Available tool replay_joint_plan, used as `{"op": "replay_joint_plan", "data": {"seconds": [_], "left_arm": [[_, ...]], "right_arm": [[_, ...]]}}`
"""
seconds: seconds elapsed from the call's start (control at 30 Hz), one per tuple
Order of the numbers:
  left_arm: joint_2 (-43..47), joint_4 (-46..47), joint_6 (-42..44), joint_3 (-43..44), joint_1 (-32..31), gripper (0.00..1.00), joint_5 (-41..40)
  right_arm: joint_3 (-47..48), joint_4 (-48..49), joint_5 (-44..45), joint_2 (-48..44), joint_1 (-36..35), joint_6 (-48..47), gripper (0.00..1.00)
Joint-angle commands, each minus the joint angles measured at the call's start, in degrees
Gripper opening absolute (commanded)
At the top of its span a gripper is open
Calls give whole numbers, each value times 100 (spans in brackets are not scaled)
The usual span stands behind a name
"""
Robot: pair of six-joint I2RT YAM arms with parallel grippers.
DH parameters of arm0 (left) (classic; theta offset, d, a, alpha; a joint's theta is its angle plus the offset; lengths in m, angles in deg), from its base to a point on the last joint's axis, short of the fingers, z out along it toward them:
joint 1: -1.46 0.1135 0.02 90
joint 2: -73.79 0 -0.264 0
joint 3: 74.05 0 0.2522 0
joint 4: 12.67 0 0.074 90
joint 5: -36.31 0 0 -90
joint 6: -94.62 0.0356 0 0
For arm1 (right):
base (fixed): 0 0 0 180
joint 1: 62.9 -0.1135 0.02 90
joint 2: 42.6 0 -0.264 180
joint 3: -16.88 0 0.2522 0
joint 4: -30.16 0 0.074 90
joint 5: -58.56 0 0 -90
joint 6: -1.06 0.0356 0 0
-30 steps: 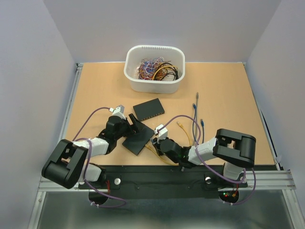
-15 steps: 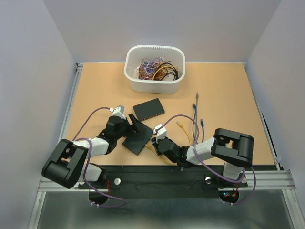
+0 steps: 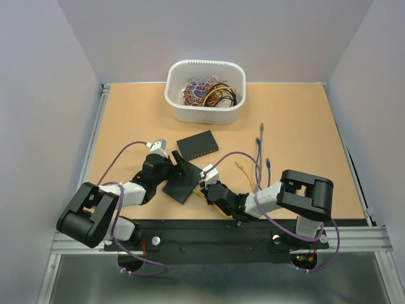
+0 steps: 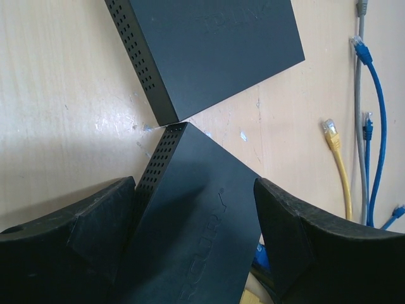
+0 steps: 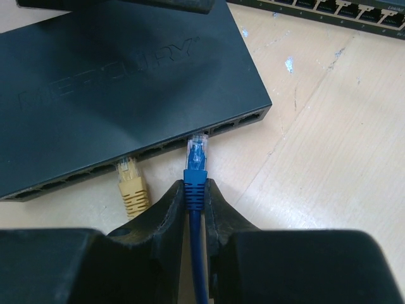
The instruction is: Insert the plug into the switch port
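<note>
Your task's thing, the blue plug (image 5: 197, 155), sits at the centre of the right wrist view. It has a clear plastic tip on a ribbed blue boot. That tip lies at the mouth of a port on the front edge of the Mercury switch (image 5: 120, 82). You cannot tell whether it has entered.

The right gripper (image 5: 195, 193) has its fingers (image 5: 166, 212) closed tight on the boot, with the cable running down between them. Three ports to the left, a yellow plug (image 5: 131, 183) is seated in the same row.

The switch is a flat, matte black plastic box with raised lettering on its lid. In the left wrist view a perforated side wall runs along its left edge (image 4: 196, 234).

The left gripper (image 4: 195, 187) has its fingers (image 4: 95, 221) spread wide. One lies along each long side of the box, but you cannot tell whether they press on it.

A second switch (image 4: 215, 44), equally black and perforated, lies at the top of that frame. Its corner meets the first switch's corner.

In the overhead view both arms lie low and folded, reaching in toward the lower centre of the pale wood worktop (image 3: 304, 126). Yellow, blue and grey loose cables (image 3: 259, 152) lie right of centre. A white rounded bin (image 3: 202, 115) holding tangled wires stands at the top.

The port interiors are too dark to read.
</note>
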Motion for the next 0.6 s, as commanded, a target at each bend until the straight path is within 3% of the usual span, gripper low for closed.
{"op": "replay_joint_plan", "data": {"seconds": [0.0,0.57], "left_arm": [[-226,-389,-2,77,-317,86,388],[-534,-477,77,315,-590,86,397]], "right_arm": [[151,463,-491,-2,-52,-302,1],[-314,982,-1263,-336,-140,-628,0]]}}
